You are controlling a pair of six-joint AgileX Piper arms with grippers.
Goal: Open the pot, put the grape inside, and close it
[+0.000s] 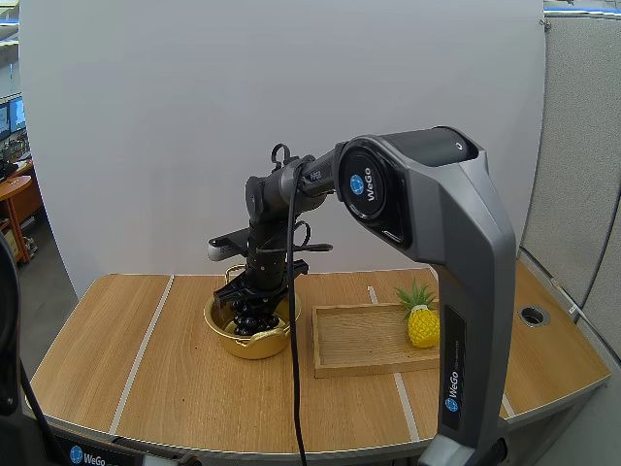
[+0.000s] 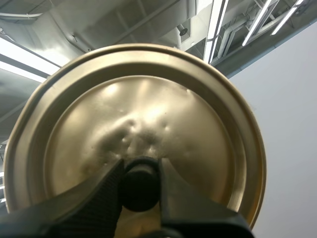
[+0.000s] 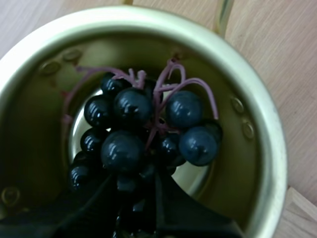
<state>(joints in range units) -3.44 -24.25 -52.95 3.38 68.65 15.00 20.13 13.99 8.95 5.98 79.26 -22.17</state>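
The gold pot (image 1: 233,335) stands open on the table, left of centre. My right gripper (image 1: 254,309) reaches down into it, shut on the bunch of dark grapes (image 1: 254,320). Seen from the right wrist, the grapes (image 3: 133,129) hang inside the pot (image 3: 257,124), pinched between my right gripper's (image 3: 133,186) fingers. My left gripper (image 2: 140,171) is shut on the black knob (image 2: 140,191) of the gold lid (image 2: 148,109), holding the lid up off the pot.
A wooden tray (image 1: 359,340) lies just right of the pot, with a toy pineapple (image 1: 422,320) at its right end. The right arm's large grey link stands over the table's front right.
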